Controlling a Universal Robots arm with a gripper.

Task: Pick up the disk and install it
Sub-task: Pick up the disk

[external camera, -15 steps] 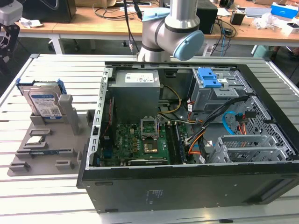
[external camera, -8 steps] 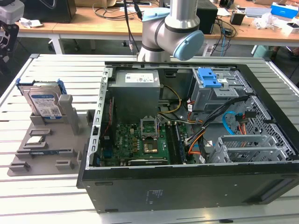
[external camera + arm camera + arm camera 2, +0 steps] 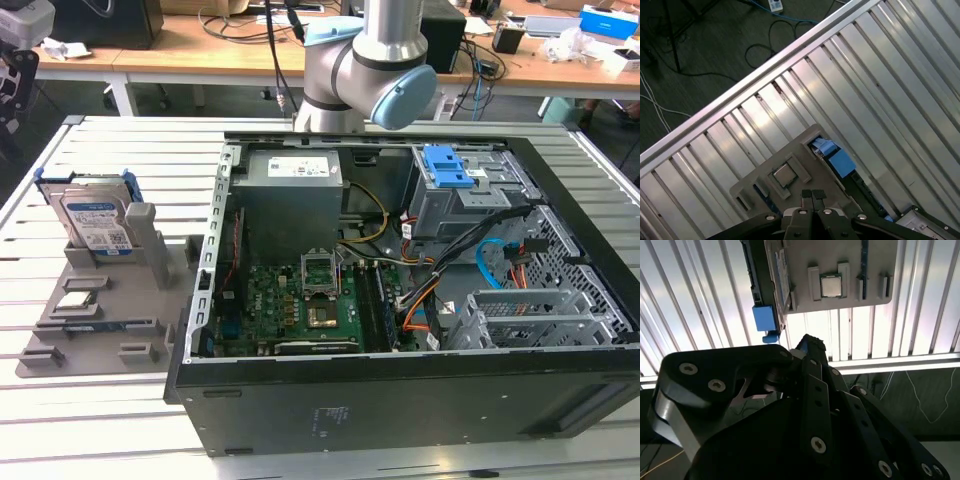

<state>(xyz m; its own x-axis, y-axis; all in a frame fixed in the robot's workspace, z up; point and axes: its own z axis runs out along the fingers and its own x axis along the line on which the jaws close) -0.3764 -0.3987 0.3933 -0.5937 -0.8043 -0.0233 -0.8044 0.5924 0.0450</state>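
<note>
First wrist view showed my gripper with its 2 fingertips pressed together, carrying nothing, hovering above the grey holder close to the small chip. Just beyond, the disk stood on edge in that holder's slot, blue caddy uppermost. In the exterior view the disk sat at 9 o'clock from the open computer case. I judged that descending with closed fingers could strike the caddy's rim or the chip, tipping the disk from its slot.
</note>
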